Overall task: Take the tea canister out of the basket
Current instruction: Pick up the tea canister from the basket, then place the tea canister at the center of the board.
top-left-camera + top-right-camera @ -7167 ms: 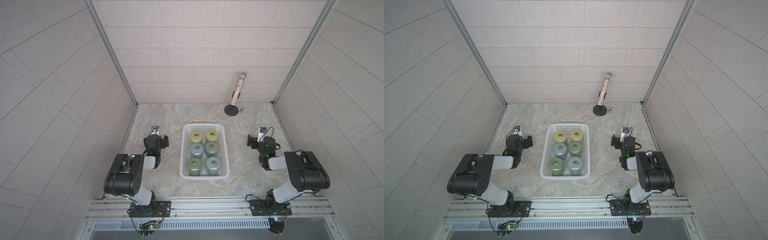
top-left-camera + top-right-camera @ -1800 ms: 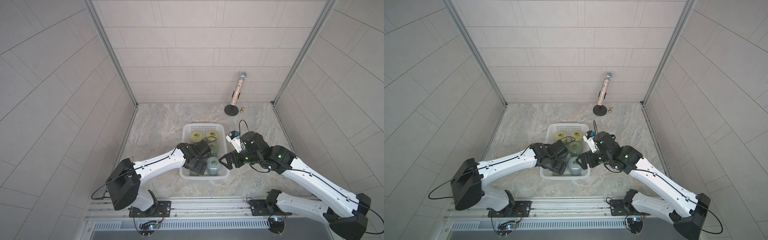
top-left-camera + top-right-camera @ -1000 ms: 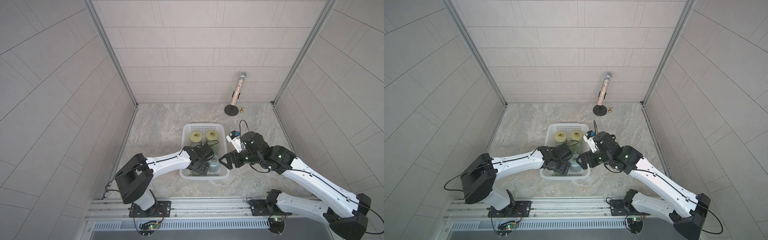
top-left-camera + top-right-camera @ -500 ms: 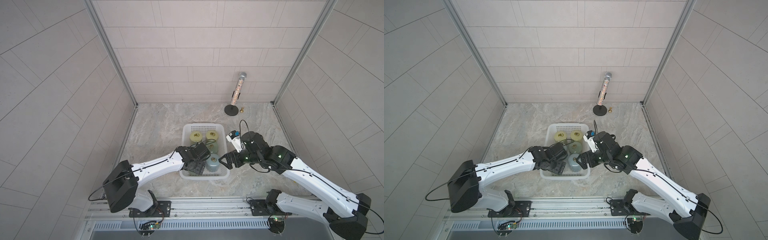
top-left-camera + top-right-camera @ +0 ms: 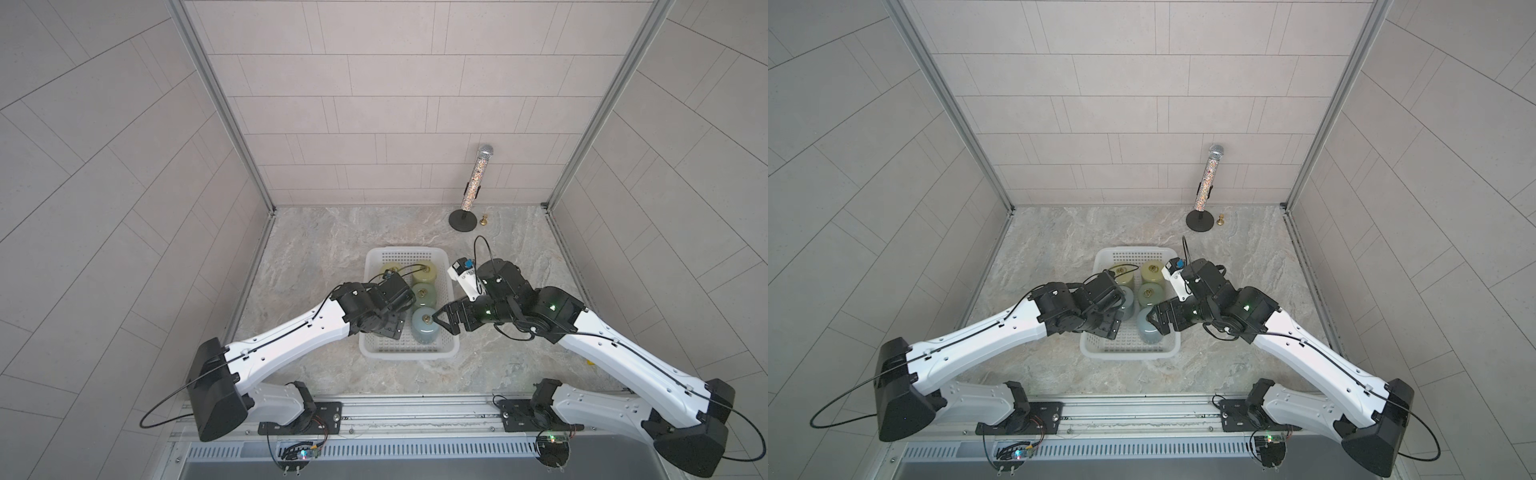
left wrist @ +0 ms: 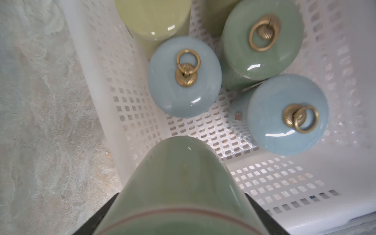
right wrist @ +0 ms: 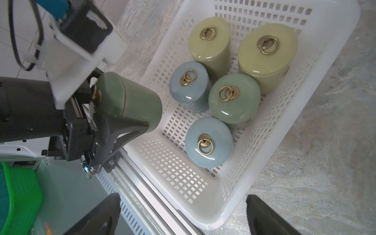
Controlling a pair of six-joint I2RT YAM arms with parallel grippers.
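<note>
The left gripper [image 6: 181, 211] was clamped on the dark green tea canister [image 7: 134, 101], one finger on each side of its body, the lid with its brass ring knob turned in toward the palm. The canister hung tilted, off the floor of the white basket [image 5: 409, 355], over the basket's 7 o'clock corner. I could not tell whether its base was higher than the rim. Five more canisters stood upright inside: two yellow-green ones [image 7: 209, 44] [image 7: 266, 57] side by side at the 12 o'clock end, a pale blue one [image 7: 188, 85] touching or nearly touching a green one [image 7: 234, 99] across the middle, and another pale blue one [image 7: 208, 142] at 5 o'clock, with bare perforated floor beside it at 7 o'clock. The right gripper [image 5: 445, 322] hovered over the basket's 4 o'clock edge with its fingers [image 7: 105, 215] spread wide and nothing between them. In both top views the basket sat at the middle of the marbled table [image 5: 1059, 249]. A glittery microphone [image 5: 476, 178] stood on a black round stand near the back wall at 1 o'clock, well apart from the basket, with a small brass piece [image 5: 483, 220] just beside the stand.
</note>
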